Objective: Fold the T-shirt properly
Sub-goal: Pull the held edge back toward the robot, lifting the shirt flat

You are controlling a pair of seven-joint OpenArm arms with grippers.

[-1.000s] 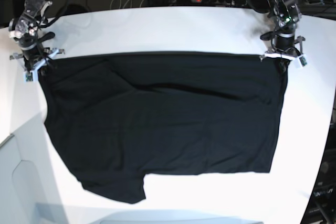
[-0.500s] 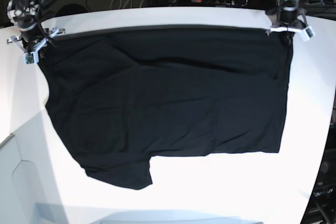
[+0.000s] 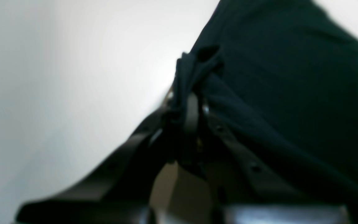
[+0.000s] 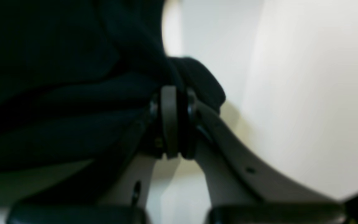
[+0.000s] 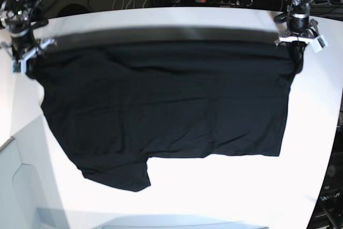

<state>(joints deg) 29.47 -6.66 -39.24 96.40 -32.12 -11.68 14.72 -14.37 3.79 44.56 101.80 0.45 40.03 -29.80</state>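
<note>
the black t-shirt (image 5: pixel 161 111) has lifted, its top edge stretched nearly straight between left pincer (image 5: pixel 298 44) and right pincer (image 5: pixel 22 57), both clamping corners.

Both wrist views are blurred, the T-shirt (image 5: pixel 161 111) shows no print, collar or tag, and its stretched far edge smears over the worktop (image 5: pixel 161 22).

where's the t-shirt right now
In the base view the T-shirt hangs spread over the white table, its top corners pinched by the left hand at right and the right hand at left.
</note>
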